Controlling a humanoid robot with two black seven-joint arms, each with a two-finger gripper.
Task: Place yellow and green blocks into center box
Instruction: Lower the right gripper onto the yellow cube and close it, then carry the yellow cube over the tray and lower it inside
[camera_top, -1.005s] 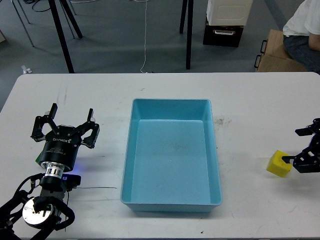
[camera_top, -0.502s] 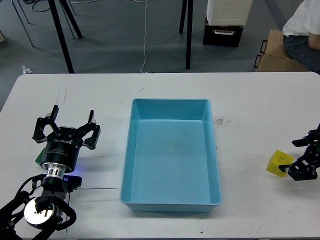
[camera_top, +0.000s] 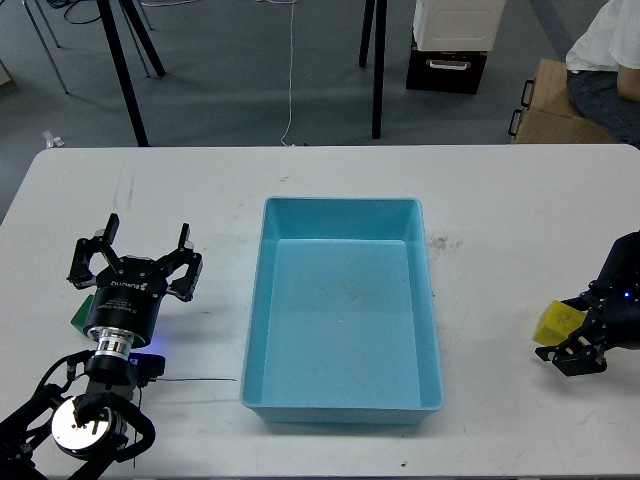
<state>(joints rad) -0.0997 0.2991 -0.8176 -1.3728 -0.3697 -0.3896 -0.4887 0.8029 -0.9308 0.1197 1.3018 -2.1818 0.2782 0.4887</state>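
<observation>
Right gripper (camera_top: 573, 352) lower beside yellow block (camera_top: 556, 322), wrist lettering unreadable

one head view looks down onto table (camera_top: 500, 190).

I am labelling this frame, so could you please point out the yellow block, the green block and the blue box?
yellow block (camera_top: 556, 322), head view, on its visible top face.
green block (camera_top: 83, 314), head view, on the corner showing beside the left gripper (camera_top: 135, 262).
blue box (camera_top: 342, 206), head view, on its far rim.
</observation>
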